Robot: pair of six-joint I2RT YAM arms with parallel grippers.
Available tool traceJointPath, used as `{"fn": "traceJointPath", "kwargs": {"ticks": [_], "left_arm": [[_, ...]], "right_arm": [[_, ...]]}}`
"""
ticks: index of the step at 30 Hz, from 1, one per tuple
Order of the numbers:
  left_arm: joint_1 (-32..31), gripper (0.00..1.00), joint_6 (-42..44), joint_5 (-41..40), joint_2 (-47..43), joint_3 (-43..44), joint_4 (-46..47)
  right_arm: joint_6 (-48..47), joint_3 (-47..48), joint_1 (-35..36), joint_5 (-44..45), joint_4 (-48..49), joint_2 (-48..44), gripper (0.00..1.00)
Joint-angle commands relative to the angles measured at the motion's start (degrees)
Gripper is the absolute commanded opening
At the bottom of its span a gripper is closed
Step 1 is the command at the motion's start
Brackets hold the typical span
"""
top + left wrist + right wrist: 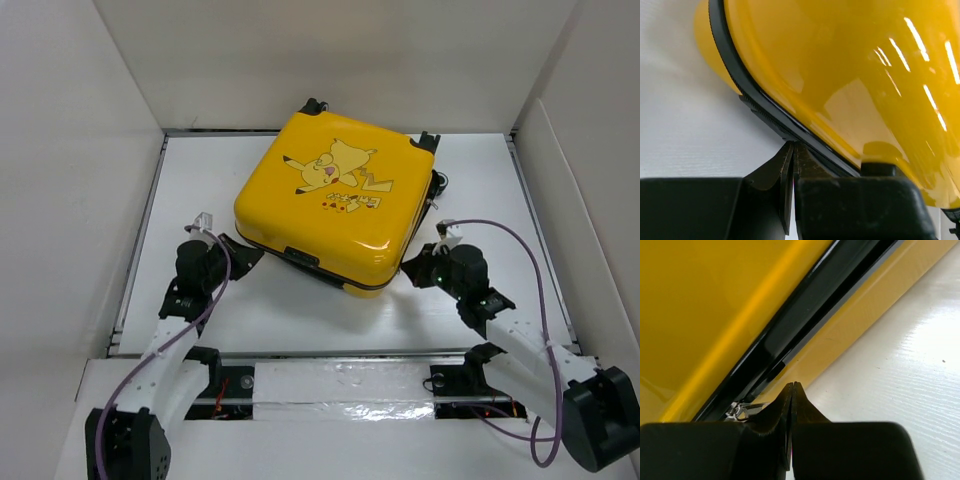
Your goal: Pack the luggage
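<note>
Luggage (335, 195) is closed and lying flat on the white worktop (300, 320), right at the tips of both pincers. Left pincer (792, 150): fingers pressed together with nothing between them, tips up against the black trim (735, 75) at the seam, yellow shell rising ahead and to its right. Right pincer (792, 390): same deal, pressed together on nothing, tips at the seam, with a silver zipper pull (740, 411) just to its left. Can't tell if they touch. My guess is the right arm is better placed to run the zip. The case looks nearly square from above. Its wheels (430, 140) are on the far edge, so its length runs away from the pincers, skewed a bit rightward. The only marking is the Pikachu print (330, 170) on the lid, and the tiny characters under it are too small to read.
</note>
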Motion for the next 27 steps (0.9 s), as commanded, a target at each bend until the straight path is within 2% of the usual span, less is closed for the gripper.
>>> {"fn": "traceJointPath", "kwargs": {"ticks": [1,5,10,13,16,17,18,19,20,21,25,27], "left_arm": [[-0.22,0.00,0.20,2.38,3.25,4.28,9.29],[-0.22,0.00,-1.29,3.70,8.97,7.28,14.02],[-9.25,0.00,-1.39,-4.28,11.09,12.89,13.61],[-9.98,0.00,-0.77,-7.71,8.29,14.75,10.80],[-9.98,0.00,0.37,-13.06,1.70,13.88,5.27],[-9.98,0.00,1.59,-14.13,-0.23,13.44,2.65],[-9.98,0.00,2.21,-14.49,-3.21,12.48,1.31],[-9.98,0.00,2.74,-14.14,-4.20,11.94,-0.44],[-9.98,0.00,3.18,-13.01,-5.08,11.07,-2.28],[-9.98,0.00,3.10,-10.39,-6.13,8.10,-2.56],[-10.50,0.00,0.99,-4.93,-6.41,-1.49,1.29],[-11.90,0.00,0.81,-5.17,-6.67,-3.78,3.06]], "right_arm": [[-0.35,-0.25,1.29,1.80,0.43,-2.62,0.00],[-0.35,-1.56,1.82,1.36,-0.18,-6.57,0.00],[0.52,-3.23,2.35,0.83,-5.62,-12.90,0.00],[1.40,-4.37,2.35,-0.04,-8.27,-17.20,0.00],[2.64,-5.96,2.35,-2.33,-8.80,-20.55,0.00],[2.73,-6.22,2.35,-2.59,-8.80,-21.34,0.04],[2.90,-6.74,2.96,-2.59,-8.80,-22.65,0.26],[2.99,-6.92,2.96,-2.25,-8.88,-23.45,0.36],[2.99,-7.19,3.57,-2.07,-8.80,-24.15,0.41],[2.82,-7.62,3.58,-1.89,-7.93,-25.11,0.43],[1.76,-7.98,4.19,0.48,-4.33,-24.96,0.43],[0.80,-7.63,4.19,1.01,-2.22,-23.55,0.43]]}}
